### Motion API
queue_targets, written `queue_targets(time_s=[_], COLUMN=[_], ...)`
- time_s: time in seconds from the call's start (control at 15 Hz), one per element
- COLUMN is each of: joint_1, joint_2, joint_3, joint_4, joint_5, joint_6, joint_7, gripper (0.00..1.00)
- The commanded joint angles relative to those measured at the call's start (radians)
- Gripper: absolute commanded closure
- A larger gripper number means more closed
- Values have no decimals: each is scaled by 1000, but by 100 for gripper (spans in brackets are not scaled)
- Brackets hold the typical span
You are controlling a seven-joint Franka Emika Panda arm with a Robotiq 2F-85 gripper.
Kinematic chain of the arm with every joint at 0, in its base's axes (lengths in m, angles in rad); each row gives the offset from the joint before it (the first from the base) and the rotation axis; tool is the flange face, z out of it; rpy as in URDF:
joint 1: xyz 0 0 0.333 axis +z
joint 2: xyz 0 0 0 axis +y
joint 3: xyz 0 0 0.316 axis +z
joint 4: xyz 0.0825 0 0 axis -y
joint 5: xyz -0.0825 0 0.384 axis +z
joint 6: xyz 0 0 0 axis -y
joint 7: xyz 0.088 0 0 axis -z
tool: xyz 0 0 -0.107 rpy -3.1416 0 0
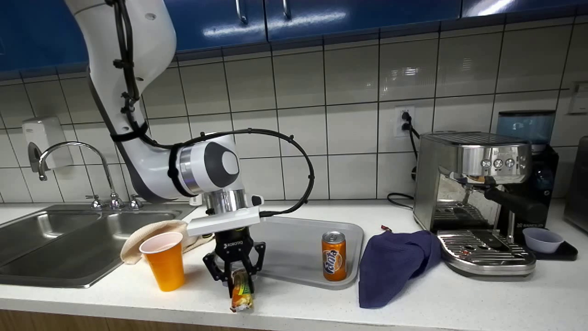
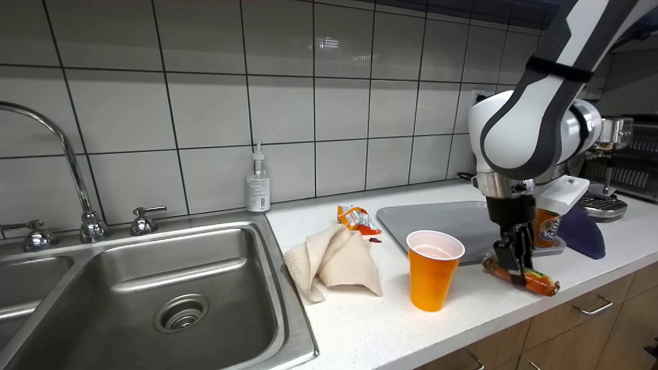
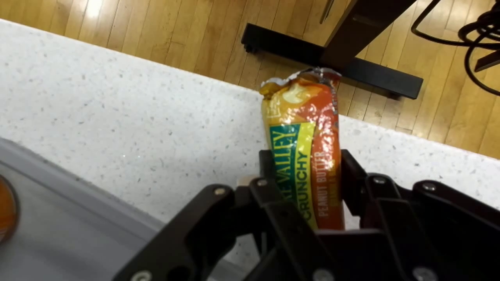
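Note:
My gripper (image 1: 241, 288) points down near the front edge of the counter. Its two black fingers press on both sides of a wrapped granola bar (image 1: 241, 303), orange, green and yellow. In the wrist view the bar (image 3: 302, 128) stands between the fingertips (image 3: 306, 168), and its far end reaches over the counter edge. The bar (image 2: 541, 282) also shows in an exterior view, low at the counter; I cannot tell whether it touches the surface. An orange cup (image 1: 164, 264) stands upright beside the gripper. A grey tray (image 1: 294, 250) holding an orange Fanta can (image 1: 334, 257) lies behind it.
A dark blue cloth (image 1: 395, 262) lies beside the tray, near a steel espresso machine (image 1: 473, 184). A beige cloth (image 2: 336, 262) and an orange snack bag (image 2: 357, 220) lie near the steel sink (image 2: 280, 308). A soap bottle (image 2: 258, 187) stands by the wall.

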Motion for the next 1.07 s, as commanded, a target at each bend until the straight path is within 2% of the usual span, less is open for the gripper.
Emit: queue_targets(time_s=[0.0,0.33,1.0], joint_1=[6,10,-6], joint_2=[-84,-123,-119], joint_3=[6,9,14], joint_4=[-54,-67,-2], joint_5=[-8,-1,59], joint_6=[-17,-22,-28], joint_7=[11,15,1], gripper=[82,82,82])
